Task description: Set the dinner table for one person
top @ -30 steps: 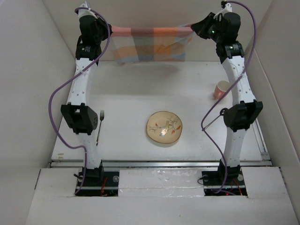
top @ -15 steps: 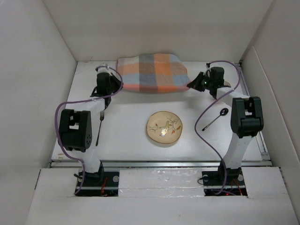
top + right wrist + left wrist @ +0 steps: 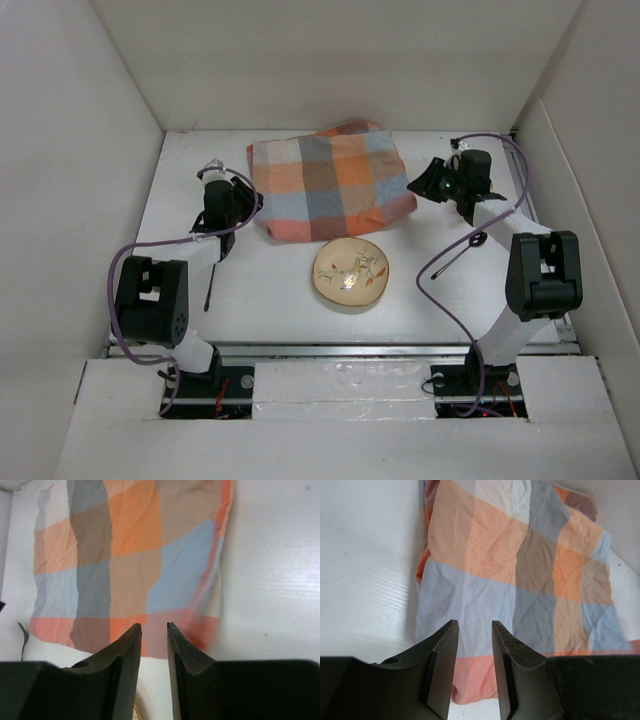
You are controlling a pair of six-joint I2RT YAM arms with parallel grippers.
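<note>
The orange-blue-grey checked cloth (image 3: 330, 185) lies spread flat on the white dinner table (image 3: 270, 300), its near edge just behind the patterned plate (image 3: 351, 273). My left gripper (image 3: 243, 205) sits low at the cloth's left corner. In the left wrist view the gripper (image 3: 474, 623) is open, with only the cloth (image 3: 520, 570) showing beyond the gap. My right gripper (image 3: 424, 181) hovers by the cloth's right edge. In the right wrist view it (image 3: 154, 625) is open too, with nothing between the jaws, just short of the cloth's (image 3: 125, 555) near hem.
A fork (image 3: 211, 290) lies left of the plate, partly under the left arm. A dark spoon (image 3: 462, 253) lies right of the plate beneath the right arm. White walls box in the table on three sides. Purple cables loop off both arms.
Both arms came down from holding the cloth stretched high at the back. The cloth now lies on the table nearer the plate, and both grippers have opened and let go of it.
</note>
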